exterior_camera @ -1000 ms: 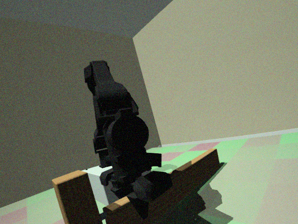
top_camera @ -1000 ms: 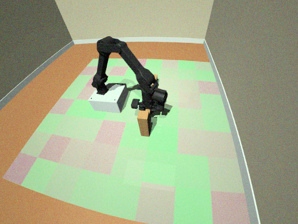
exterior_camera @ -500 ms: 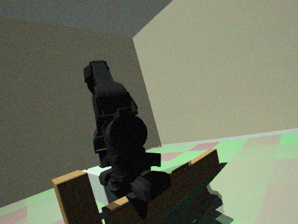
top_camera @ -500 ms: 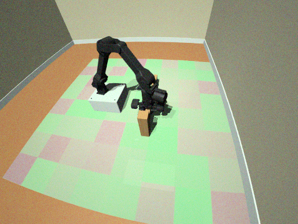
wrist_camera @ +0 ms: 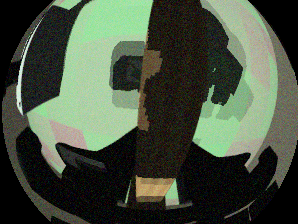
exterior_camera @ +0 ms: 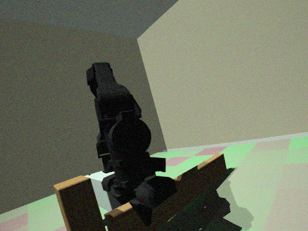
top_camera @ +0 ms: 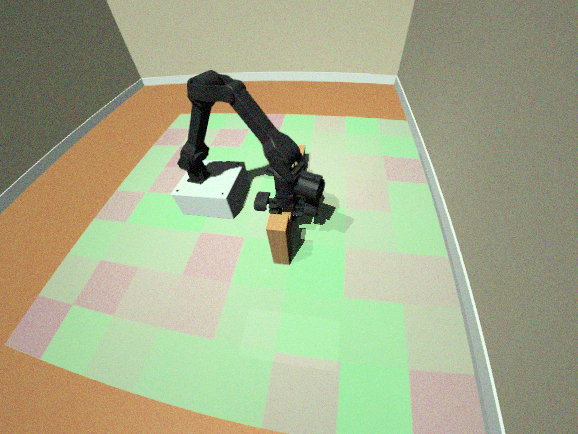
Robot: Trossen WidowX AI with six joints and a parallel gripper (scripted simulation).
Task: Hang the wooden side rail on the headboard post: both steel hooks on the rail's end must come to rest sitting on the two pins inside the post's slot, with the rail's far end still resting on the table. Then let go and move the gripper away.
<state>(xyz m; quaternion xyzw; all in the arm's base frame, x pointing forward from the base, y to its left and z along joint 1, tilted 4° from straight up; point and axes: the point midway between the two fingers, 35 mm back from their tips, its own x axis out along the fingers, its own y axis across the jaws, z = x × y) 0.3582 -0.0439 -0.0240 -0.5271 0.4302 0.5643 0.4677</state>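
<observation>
The wooden headboard post [top_camera: 280,246] [exterior_camera: 75,202] stands upright. The long wooden side rail [top_camera: 302,150] [exterior_camera: 203,179] [wrist_camera: 172,105] runs away from it on edge, its near end close beside the post and its top edge below the post's top. A small dark piece [exterior_camera: 105,222] shows in the narrow gap between rail end and post. The slot, the pins and how the hooks sit are hidden. The rail's far end is low, at or close to the table. My gripper [top_camera: 287,208] [exterior_camera: 133,206] [wrist_camera: 156,129] is shut on the rail near its post end, one finger on each side.
The white box [top_camera: 205,206] [exterior_camera: 99,186] under the arm's base stands to the left of the rail in the top view. The arm [top_camera: 255,117] arches over from it to the rail. Walls stand beyond the patchwork table top [top_camera: 310,330].
</observation>
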